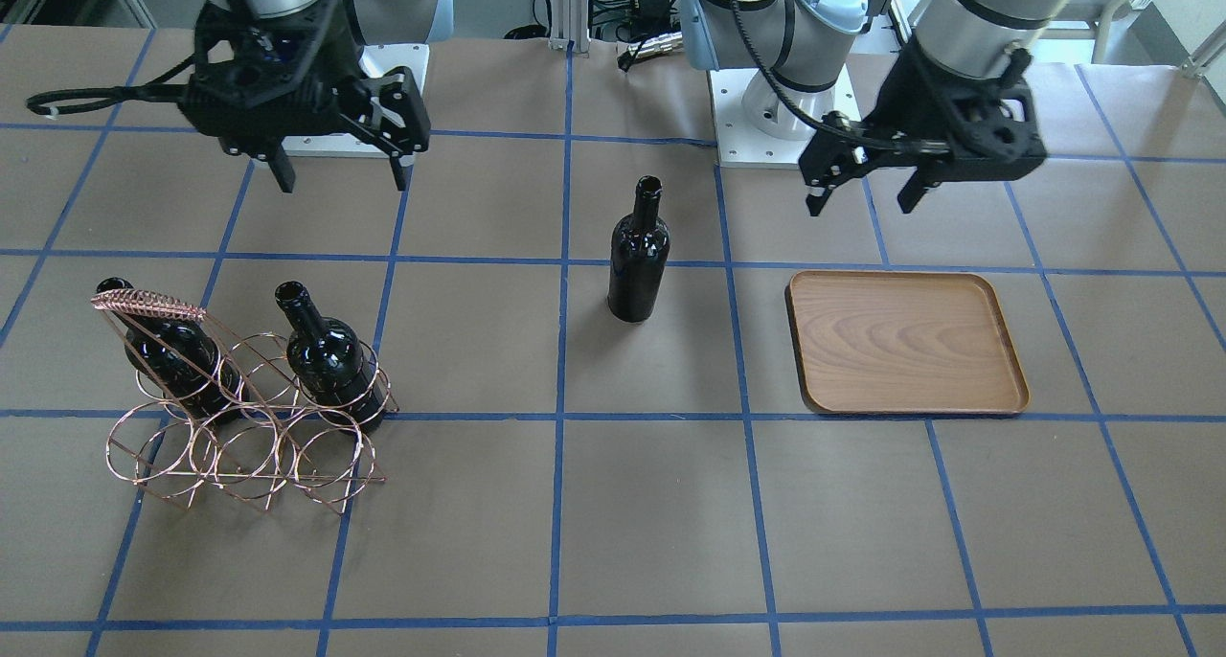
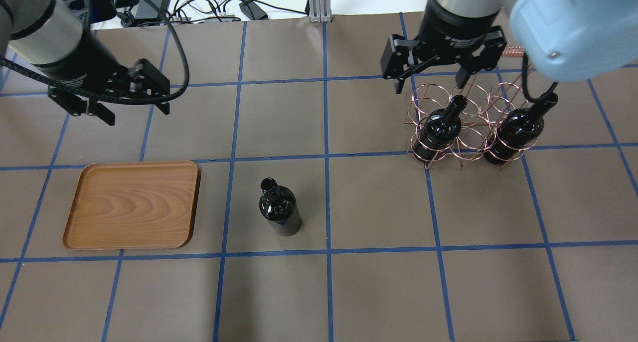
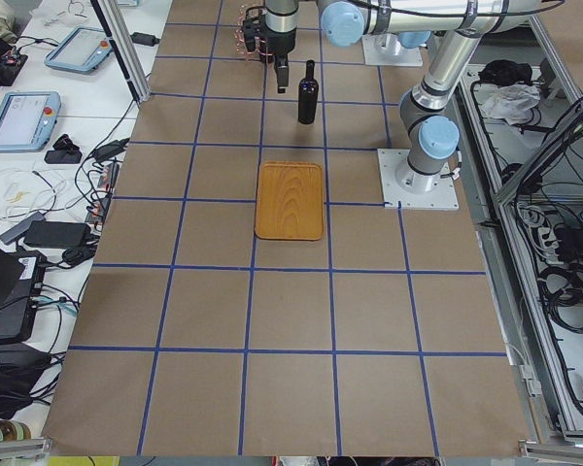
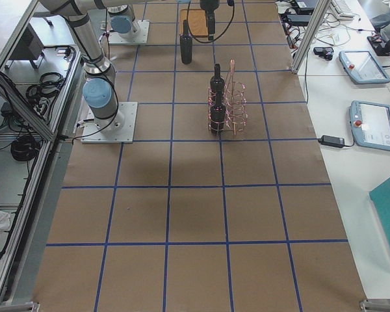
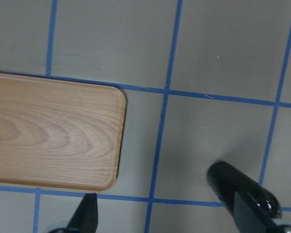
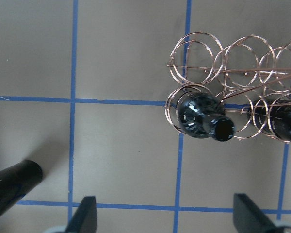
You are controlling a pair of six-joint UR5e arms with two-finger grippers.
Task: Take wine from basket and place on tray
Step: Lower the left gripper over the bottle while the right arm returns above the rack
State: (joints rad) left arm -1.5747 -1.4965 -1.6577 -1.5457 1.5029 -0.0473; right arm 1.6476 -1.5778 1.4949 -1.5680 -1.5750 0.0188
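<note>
One wine bottle (image 1: 637, 255) stands upright alone on the table between basket and tray; it also shows in the overhead view (image 2: 279, 210). Two more bottles (image 1: 330, 360) (image 1: 172, 351) sit slanted in rings of the copper wire basket (image 1: 249, 446). The wooden tray (image 1: 905, 341) lies empty. My left gripper (image 1: 859, 204) is open and empty, hovering behind the tray; its wrist view shows the tray (image 5: 53, 136) and the standing bottle (image 5: 237, 187). My right gripper (image 1: 342, 183) is open and empty, above and behind the basket (image 6: 233, 58), with a racked bottle (image 6: 199, 114) below it.
The table is brown paper with a blue tape grid. The arm bases (image 1: 781, 111) stand at the robot's edge. Cables and devices lie beyond the far edge in the overhead view (image 2: 199, 3). Tablets (image 4: 367, 65) lie on a side table.
</note>
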